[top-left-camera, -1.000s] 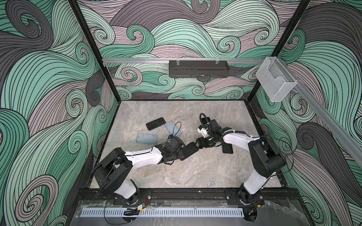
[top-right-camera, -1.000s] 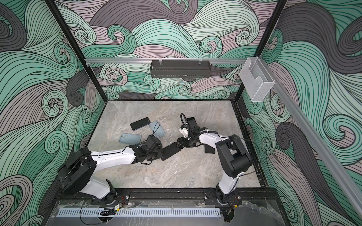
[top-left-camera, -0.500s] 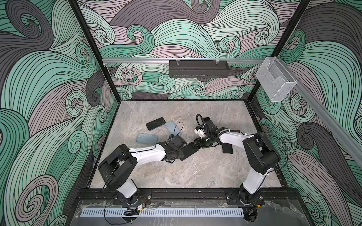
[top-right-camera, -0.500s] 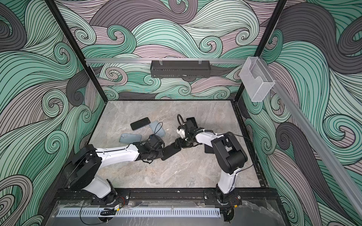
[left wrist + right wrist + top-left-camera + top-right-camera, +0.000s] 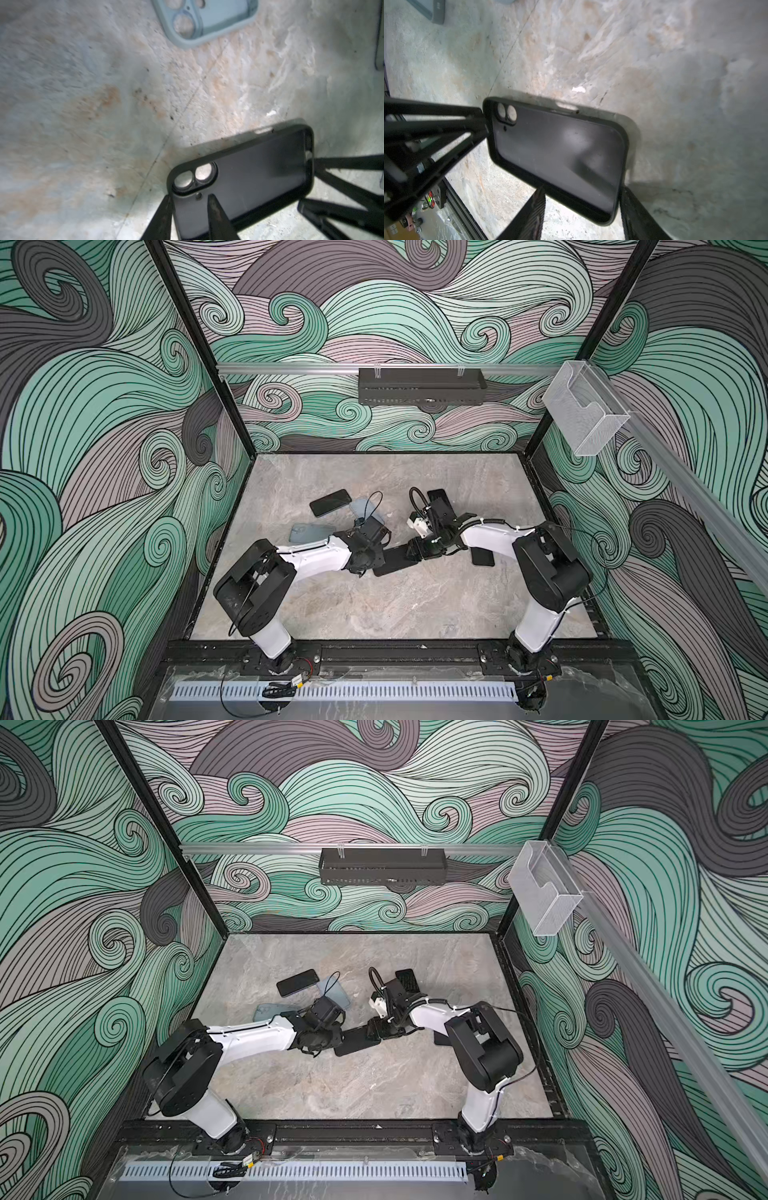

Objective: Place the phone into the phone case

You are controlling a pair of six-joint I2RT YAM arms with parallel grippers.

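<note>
Black case [image 5: 394,560] lies flat near the middle of the marble surface [image 5: 374,614], hollow side up, with two lens holes at the end toward the left arm. Both arms reach in low and meet at it, one at each short end.

Left pincer [image 5: 189,196]: jaws apart, straddling the case's side wall next to the lens holes. In the left wrist view one finger [image 5: 164,218] sits outside the rim and the other hangs over the case floor, with a clear gap to the wall.

Right pincer [image 5: 581,189]: fingers [image 5: 533,216] stand wide, either side of the corner at the opposite end. Whether they press the case I cannot tell.

Dark phone [image 5: 330,502] lies toward the far left of the surface, well apart from the black case. Near it is a pale blue case [image 5: 311,532], also hollow side up. A dark slab [image 5: 483,558] shows partly under the right forearm — too hidden to say what it is.
</note>
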